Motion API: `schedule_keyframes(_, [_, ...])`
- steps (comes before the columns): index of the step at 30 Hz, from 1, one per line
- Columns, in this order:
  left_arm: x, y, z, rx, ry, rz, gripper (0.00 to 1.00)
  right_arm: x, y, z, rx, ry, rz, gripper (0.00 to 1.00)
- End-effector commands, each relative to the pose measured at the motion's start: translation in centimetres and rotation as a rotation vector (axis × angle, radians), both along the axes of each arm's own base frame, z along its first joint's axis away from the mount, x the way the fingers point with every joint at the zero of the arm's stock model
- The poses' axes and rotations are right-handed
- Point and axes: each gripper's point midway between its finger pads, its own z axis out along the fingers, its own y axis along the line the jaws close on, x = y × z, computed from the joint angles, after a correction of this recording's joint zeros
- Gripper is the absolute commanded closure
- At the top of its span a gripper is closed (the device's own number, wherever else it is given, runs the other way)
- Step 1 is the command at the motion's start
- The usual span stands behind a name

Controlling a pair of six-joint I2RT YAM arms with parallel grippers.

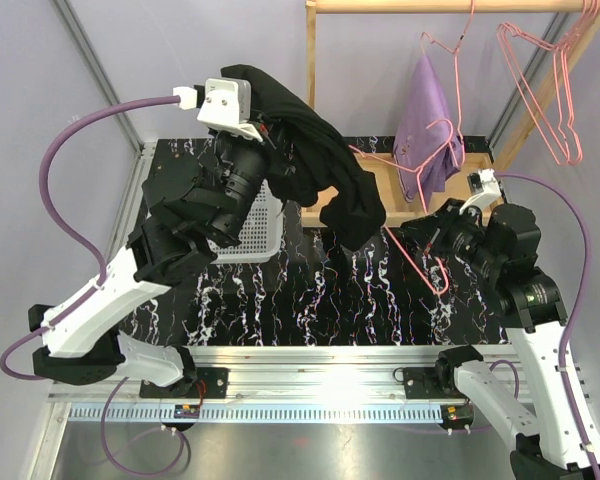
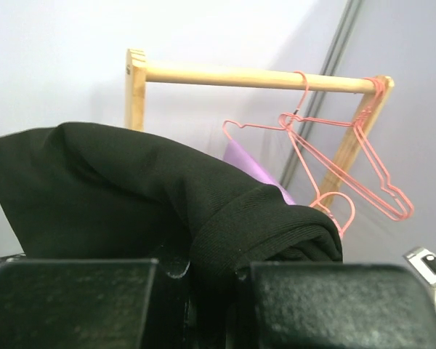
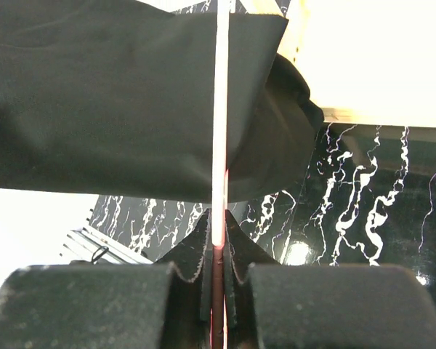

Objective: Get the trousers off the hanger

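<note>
The black trousers (image 1: 320, 150) hang in the air from my raised left gripper (image 1: 268, 130), which is shut on a fold of them (image 2: 261, 225). Their lower end still drapes over a pink wire hanger (image 1: 410, 258). My right gripper (image 1: 418, 233) is shut on that hanger's wire (image 3: 219, 109), well above the table. In the right wrist view the black cloth (image 3: 116, 102) lies across the wire. The light purple trousers (image 1: 425, 125) hang on another pink hanger on the wooden rack and also show in the left wrist view (image 2: 248, 163).
A wooden rack (image 1: 400, 6) stands at the back right with an empty pink hanger (image 1: 540, 90) on its rail. A white basket (image 1: 258, 228) sits under the left arm. The table top (image 1: 310, 300) is black marble-patterned.
</note>
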Motion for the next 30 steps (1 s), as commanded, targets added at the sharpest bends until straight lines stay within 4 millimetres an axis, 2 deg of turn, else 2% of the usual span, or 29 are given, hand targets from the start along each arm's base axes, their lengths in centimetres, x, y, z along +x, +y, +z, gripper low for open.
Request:
schedule_keyframes(1, [-1.7, 5.1, 6.3, -0.186, -0.113, 0.043, 1.00, 0.5, 0.5, 3.8, 0.012, -0.132, 0.029, 1.00])
schedule_keyframes(7, [-1.7, 4.7, 5.8, -0.106, -0.114, 0.031, 1.00, 1.3, 2.2, 7.8, 0.097, -0.181, 0.102, 1.00])
schedule_keyframes(11, [-1.3, 4.5, 5.6, -0.073, -0.111, 0.042, 1.00, 2.1, 2.8, 8.1, 0.124, -0.169, 0.121, 1.00])
schedule_keyframes(13, [-1.3, 4.4, 5.7, -0.057, -0.113, 0.035, 1.00, 1.8, 3.3, 8.6, 0.158, -0.166, 0.149, 1.00])
schedule_keyframes(16, [-1.0, 3.6, 5.3, -0.020, -0.106, 0.023, 1.00, 1.7, 3.9, 9.9, 0.197, -0.180, 0.176, 1.00])
schedule_keyframes(18, [-0.5, 2.3, 4.4, 0.027, -0.091, 0.009, 1.00, 1.5, 4.2, 11.1, 0.210, -0.202, 0.188, 1.00])
schedule_keyframes(19, [-0.6, 2.3, 4.8, 0.025, -0.094, 0.010, 1.00, 1.5, 4.2, 11.3, 0.208, -0.205, 0.190, 1.00])
schedule_keyframes(21, [-0.5, 2.3, 4.8, 0.044, -0.090, 0.011, 1.00, 1.8, 4.1, 11.7, 0.190, -0.215, 0.180, 1.00])
schedule_keyframes(25, [-0.5, 3.0, 5.5, 0.040, -0.098, 0.033, 1.00, 2.2, 3.9, 10.4, 0.160, -0.186, 0.157, 1.00])
schedule_keyframes(29, [-0.7, 4.7, 7.3, 0.018, -0.127, 0.072, 1.00, 2.3, 3.8, 9.1, 0.151, -0.168, 0.152, 1.00])
schedule_keyframes(30, [-1.1, 5.4, 8.3, -0.001, -0.141, 0.077, 1.00, 2.3, 3.7, 9.0, 0.144, -0.167, 0.146, 1.00])
